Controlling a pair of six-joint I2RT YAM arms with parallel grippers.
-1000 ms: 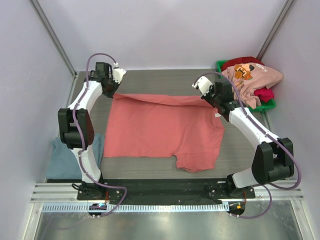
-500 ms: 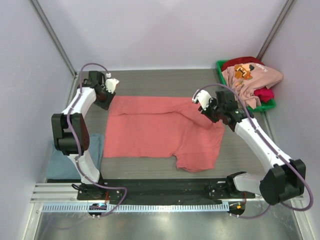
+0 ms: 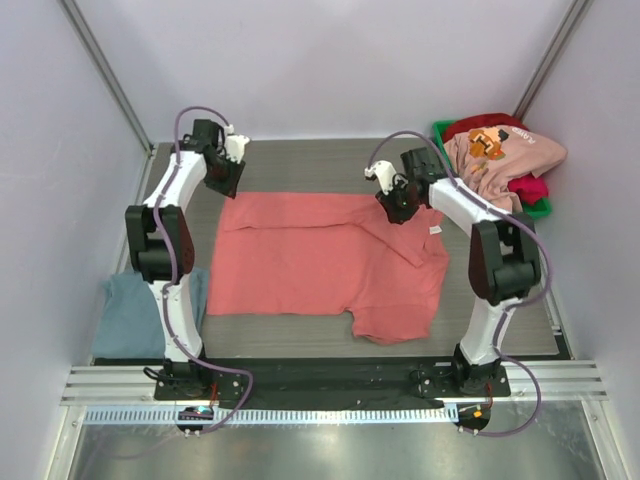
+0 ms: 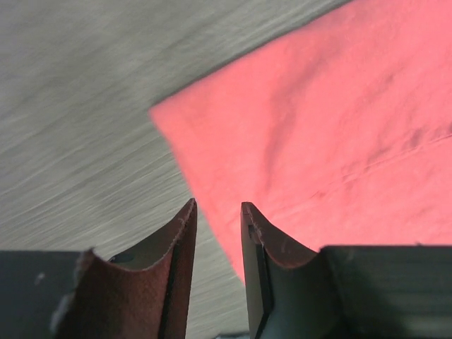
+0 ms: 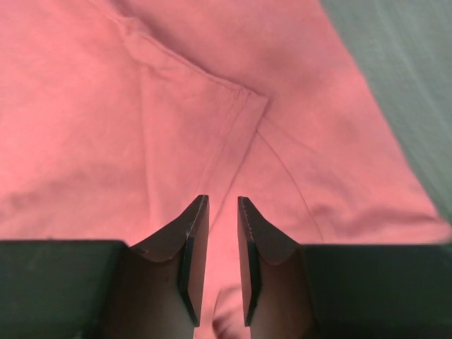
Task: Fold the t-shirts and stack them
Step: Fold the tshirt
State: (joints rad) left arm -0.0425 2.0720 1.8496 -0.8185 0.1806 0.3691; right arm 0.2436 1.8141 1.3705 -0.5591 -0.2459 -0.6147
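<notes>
**Salmon-red tee is lying flat again as both claws are backing off**

Grey-blue cloth, one of the t-shirts (image 3: 125,312), is sitting at the far left of the counter (image 3: 320,160), beside the left arm's base, and we are leaving it alone. Next along, our left claw (image 3: 226,178) is hovering just off the far-left corner of the salmon-red t-shirt (image 3: 320,265). Its jaws are standing narrowly apart with nothing between them, where a second ago they were pinching that far hem up off the counter.

The salmon-red t-shirt is spreading across the middle of the counter, its far edge now resting in a straight band and a sleeve hanging toward the near side.

Our right claw (image 3: 396,205) is hanging over the far-right part of the cloth, also narrowly parted and empty, above a creased seam. It has swung inward from the edge it was lifting.

At the far right, the light pink t-shirt (image 3: 505,155) and the crimson t-shirt (image 3: 527,187) are waiting in the green bin (image 3: 541,211).

We are judging the hem released and a fresh grasp due before the next fold.
</notes>
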